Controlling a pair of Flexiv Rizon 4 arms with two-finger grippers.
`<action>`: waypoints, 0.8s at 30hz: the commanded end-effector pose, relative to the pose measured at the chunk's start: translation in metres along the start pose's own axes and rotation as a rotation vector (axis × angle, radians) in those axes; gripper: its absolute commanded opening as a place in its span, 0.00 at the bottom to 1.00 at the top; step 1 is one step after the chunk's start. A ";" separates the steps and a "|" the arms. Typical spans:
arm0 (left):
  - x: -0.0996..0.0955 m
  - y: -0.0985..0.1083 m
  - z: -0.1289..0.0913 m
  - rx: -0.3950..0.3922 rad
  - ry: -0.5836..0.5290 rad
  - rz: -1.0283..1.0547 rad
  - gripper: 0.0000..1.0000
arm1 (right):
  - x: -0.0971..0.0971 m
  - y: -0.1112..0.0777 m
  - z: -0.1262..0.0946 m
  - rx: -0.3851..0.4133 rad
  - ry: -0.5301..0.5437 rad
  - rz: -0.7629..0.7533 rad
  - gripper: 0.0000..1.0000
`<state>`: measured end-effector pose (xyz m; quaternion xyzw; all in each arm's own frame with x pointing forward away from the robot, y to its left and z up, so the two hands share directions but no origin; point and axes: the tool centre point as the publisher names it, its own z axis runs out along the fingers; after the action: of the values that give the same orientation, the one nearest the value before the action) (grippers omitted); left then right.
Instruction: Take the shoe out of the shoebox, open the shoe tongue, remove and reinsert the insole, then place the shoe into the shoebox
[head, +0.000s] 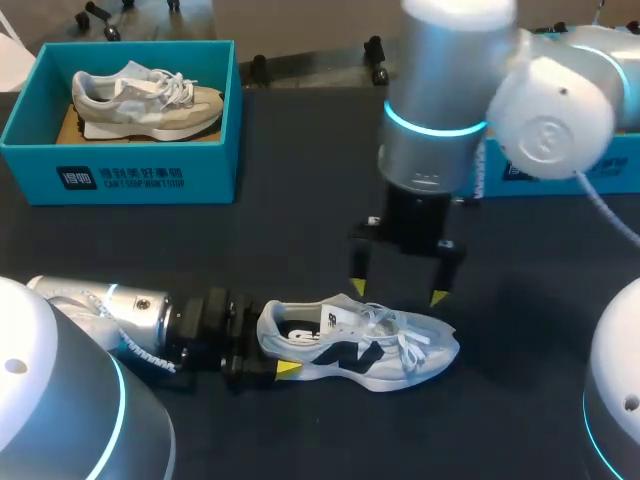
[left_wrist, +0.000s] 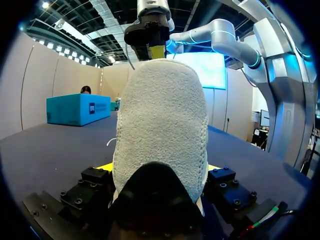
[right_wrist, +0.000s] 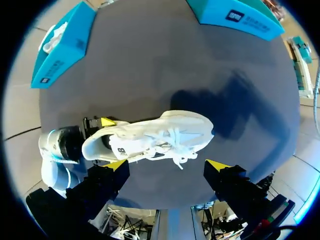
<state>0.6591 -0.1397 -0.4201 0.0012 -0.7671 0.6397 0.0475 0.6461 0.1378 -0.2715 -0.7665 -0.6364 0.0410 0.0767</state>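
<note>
Both arms are built of smooth silver-grey tubes. The right arm (head: 435, 60) carries a glowing cyan ring (head: 432, 128) at its joint and a rounded pale cap (head: 548, 135) with a faint embossed mark; a thin white cable (head: 603, 212) runs beside it. The left arm (head: 135, 312) shows a like cyan band and a white spiral-wrapped cable (head: 150, 350). The right hand (head: 398, 292) and the left hand (head: 268, 352) are black and blocky, their fingers ending in bright yellow tips (head: 437, 297). Small dark screws (left_wrist: 76, 201) stud the left hand's finger blocks, and red and green wires (left_wrist: 265, 216) show at its side
</note>
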 end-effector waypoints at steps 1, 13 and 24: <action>-0.001 0.004 -0.003 -0.002 -0.002 -0.001 0.00 | 0.020 0.003 0.003 0.014 -0.150 -0.002 1.00; -0.001 0.004 -0.003 -0.002 -0.002 -0.001 0.00 | 0.063 0.014 0.022 -0.039 -0.272 -0.009 1.00; -0.001 0.004 -0.003 -0.002 -0.002 -0.001 0.00 | 0.073 0.011 0.036 -0.100 -0.360 -0.026 1.00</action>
<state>0.6591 -0.1398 -0.4200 0.0012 -0.7670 0.6398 0.0476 0.6708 0.1987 -0.3024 -0.7510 -0.6553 0.0811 -0.0066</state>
